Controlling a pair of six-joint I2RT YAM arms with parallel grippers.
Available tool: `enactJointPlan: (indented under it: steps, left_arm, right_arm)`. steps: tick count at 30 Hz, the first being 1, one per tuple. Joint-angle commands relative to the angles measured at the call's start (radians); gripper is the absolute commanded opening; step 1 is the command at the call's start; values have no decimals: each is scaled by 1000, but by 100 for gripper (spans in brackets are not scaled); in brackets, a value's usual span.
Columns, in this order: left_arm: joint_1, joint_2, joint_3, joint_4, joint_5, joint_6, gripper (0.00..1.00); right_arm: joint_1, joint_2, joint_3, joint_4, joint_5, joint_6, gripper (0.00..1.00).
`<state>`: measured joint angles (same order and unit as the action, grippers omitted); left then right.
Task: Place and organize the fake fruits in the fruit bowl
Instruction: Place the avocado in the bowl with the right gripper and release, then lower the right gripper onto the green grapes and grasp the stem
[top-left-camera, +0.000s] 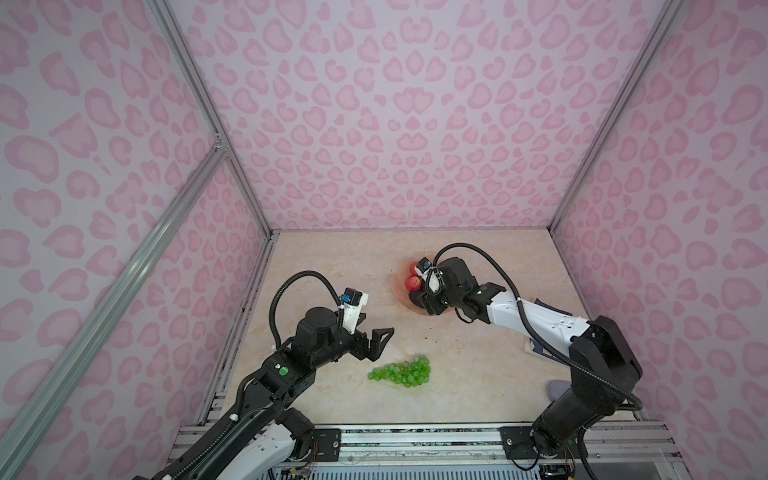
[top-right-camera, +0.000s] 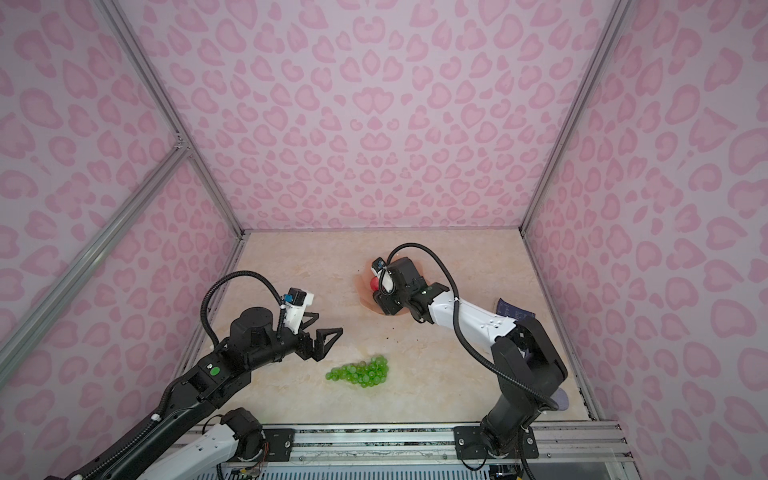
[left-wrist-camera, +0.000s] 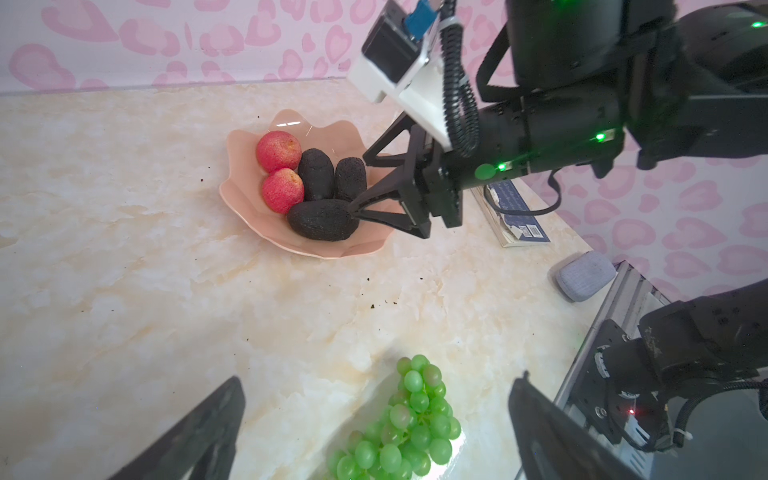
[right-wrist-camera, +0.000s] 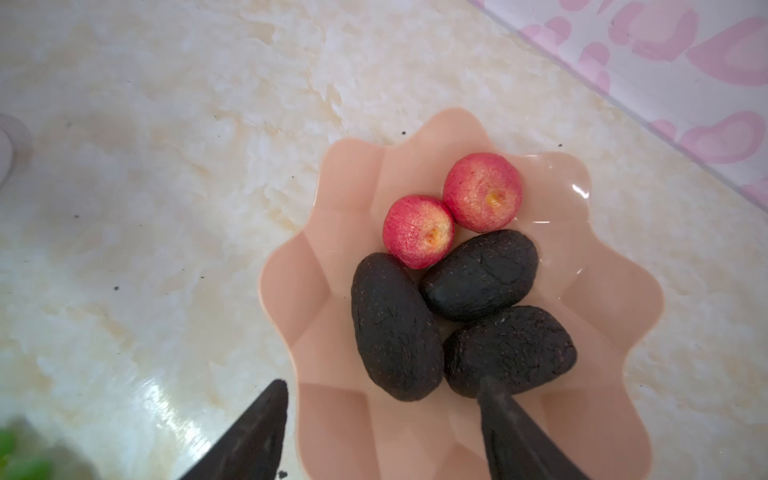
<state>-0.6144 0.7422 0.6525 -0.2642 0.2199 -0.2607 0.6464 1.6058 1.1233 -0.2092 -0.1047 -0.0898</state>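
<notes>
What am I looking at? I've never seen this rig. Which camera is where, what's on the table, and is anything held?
These are two robot arms with two-finger grippers, mounted at the near edge of a marble-look table. The two wide pictures come from one overhead stereo camera. The two close-ups come from a camera on each arm's wrist.

A peach scalloped bowl holds two red apples and three black avocados. The green grapes lie on the table outside the bowl, near the left gripper, which is open and empty.

The right gripper is over the bowl with its jaws open, and it appears to grip nothing. A dark blue booklet and a grey pad lie beneath the right arm.
</notes>
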Motion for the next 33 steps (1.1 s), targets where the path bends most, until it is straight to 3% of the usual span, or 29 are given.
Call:
enactJointPlan:
  steps: [1, 4, 6, 11, 14, 26, 33]
  left_arm:
    - [1, -5, -2, 20, 1, 7, 100]
    - [1, -6, -4, 22, 0, 7, 100]
    - [1, -7, -4, 23, 2, 7, 100]
    - [1, -8, -5, 28, 7, 7, 100]
    - [1, -9, -6, 29, 12, 6, 100]
    - [1, -51, -17, 36, 22, -3, 100]
    - [1, -61, -17, 39, 23, -3, 100]
  right_arm:
    - [10, -74, -56, -12, -100, 85, 74]
    - [60, -149, -137, -32, -121, 204, 76]
    - [118, -178, -171, -81, -43, 321, 77]
    - [195, -235, -259, -176, -7, 745, 78]
    - [252, -249, -264, -226, 27, 891, 78]
    - [337, -129, -287, -156, -54, 1170, 79]
    - [346, -63, -275, -99, -43, 1203, 79]
